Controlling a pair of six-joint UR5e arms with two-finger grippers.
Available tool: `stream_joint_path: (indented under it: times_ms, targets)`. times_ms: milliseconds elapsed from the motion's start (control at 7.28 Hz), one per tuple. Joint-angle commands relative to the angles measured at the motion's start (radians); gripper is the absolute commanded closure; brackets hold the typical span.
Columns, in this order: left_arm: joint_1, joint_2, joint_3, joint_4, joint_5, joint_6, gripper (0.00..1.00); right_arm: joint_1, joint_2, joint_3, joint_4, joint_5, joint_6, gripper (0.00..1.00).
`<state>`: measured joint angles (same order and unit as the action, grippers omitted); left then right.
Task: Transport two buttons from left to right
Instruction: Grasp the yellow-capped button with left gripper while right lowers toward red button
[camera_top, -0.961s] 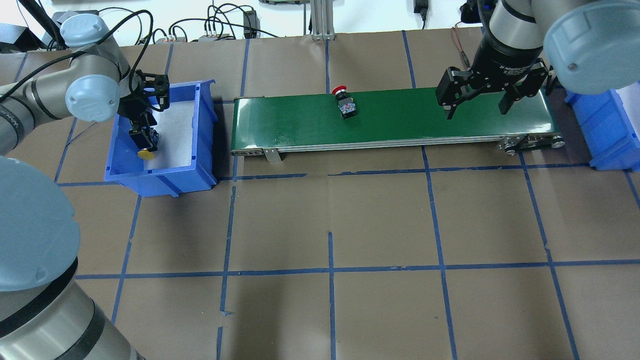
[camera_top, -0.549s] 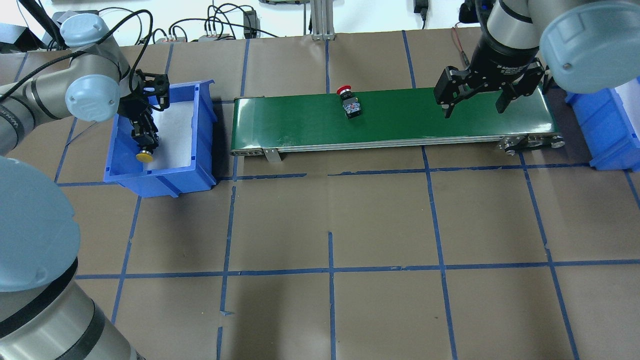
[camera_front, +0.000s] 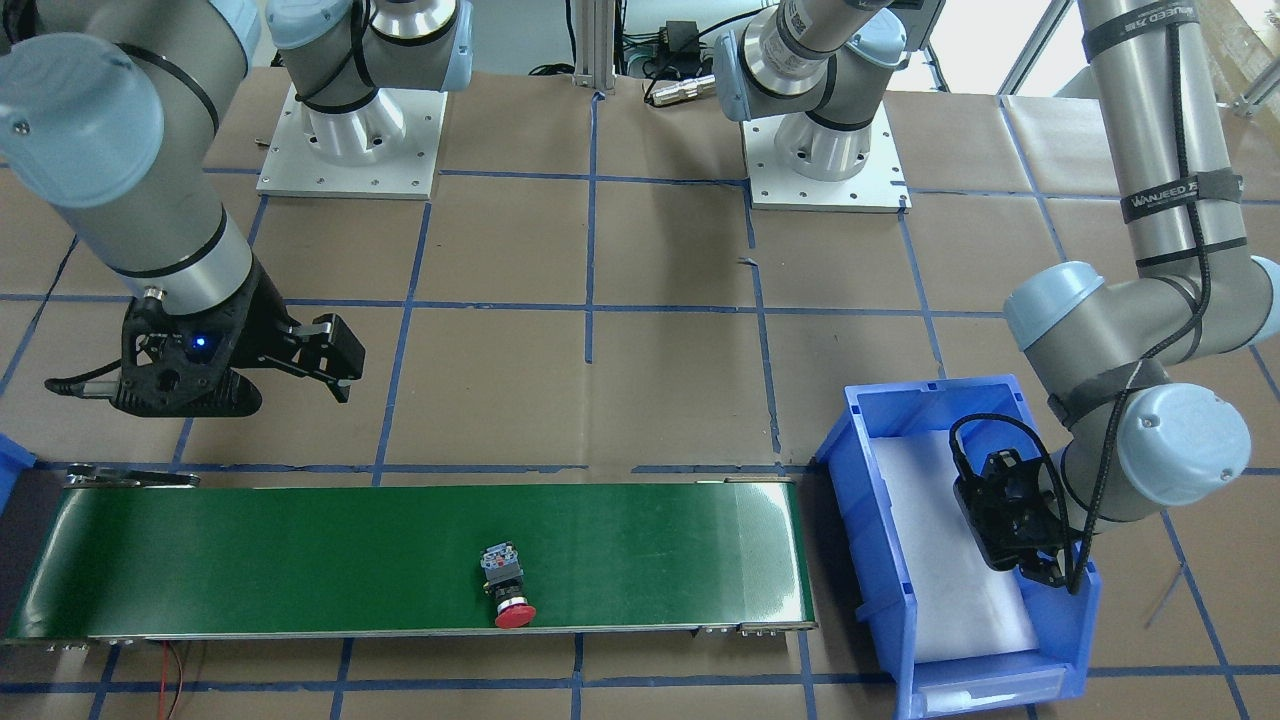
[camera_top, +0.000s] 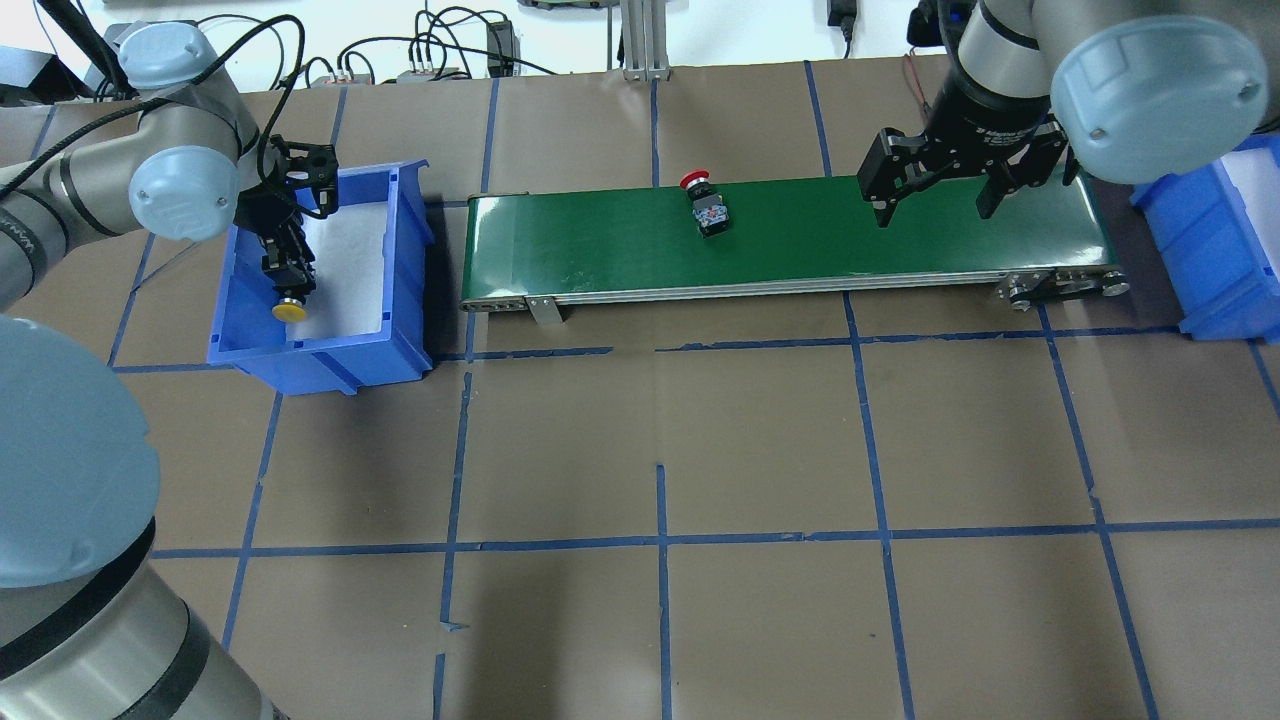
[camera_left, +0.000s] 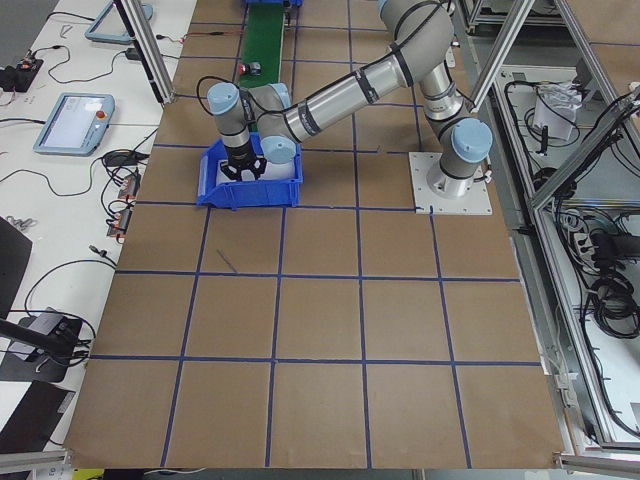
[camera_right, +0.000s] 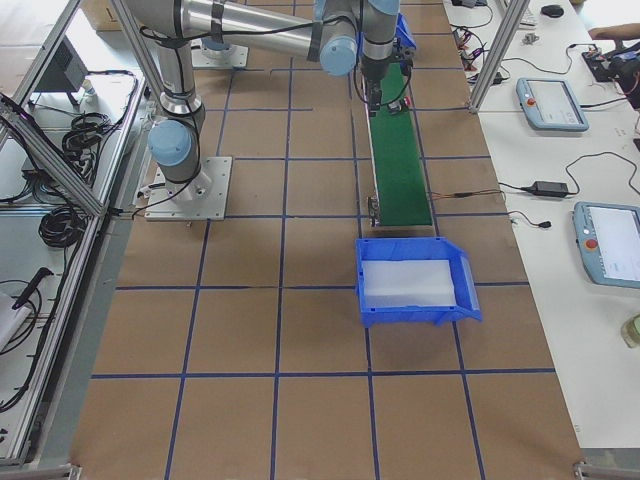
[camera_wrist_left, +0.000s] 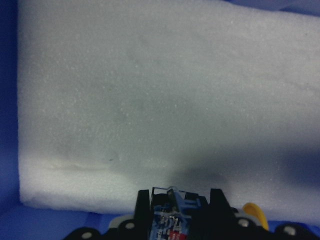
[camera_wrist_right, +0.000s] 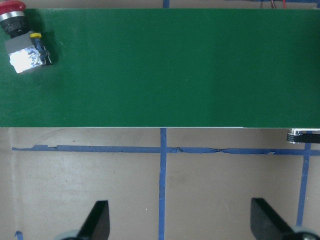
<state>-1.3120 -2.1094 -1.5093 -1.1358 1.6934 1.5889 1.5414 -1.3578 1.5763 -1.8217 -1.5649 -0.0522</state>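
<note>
The red button (camera_top: 705, 205) lies on its side about midway along the green conveyor belt (camera_top: 600, 240). It has a red mushroom cap and a grey-and-black blocky body, and the cap sits right at the belt's far edge. The yellow button (camera_top: 289, 311) has a flat yellow cap pointing toward the front and a dark body. The left claw (camera_top: 289, 290) is clamped on that body, inside the left blue bin (camera_top: 405, 250) and near its front-left corner. I can't tell if the cap touches the bin's white foam liner (camera_top: 350, 260).

The right claw (camera_top: 935, 210) hangs over the belt's right end with its fingers spread wide and nothing between them. A long stretch of bare green belt separates it from the red button.

Past the belt's right end stands the right blue bin (camera_top: 1200, 260), also lined with white foam. The brown surface (camera_top: 760, 450), gridded with blue tape, lies open in front of the belt.
</note>
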Motion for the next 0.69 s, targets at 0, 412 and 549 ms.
stream_joint_path:
  times_ms: [0,412,549]
  targets:
    - [-0.012,0.022,0.001,-0.006,0.008,-0.004,0.71,0.0,0.063,-0.009,-0.059,0.0,0.008,0.0]
    - [-0.048,0.06,0.0,-0.018,-0.004,-0.081,0.71,0.011,0.181,-0.109,-0.088,0.002,0.008,0.0]
    - [-0.084,0.081,0.003,-0.016,-0.003,-0.128,0.71,0.028,0.213,-0.134,-0.093,0.002,0.009,0.0]
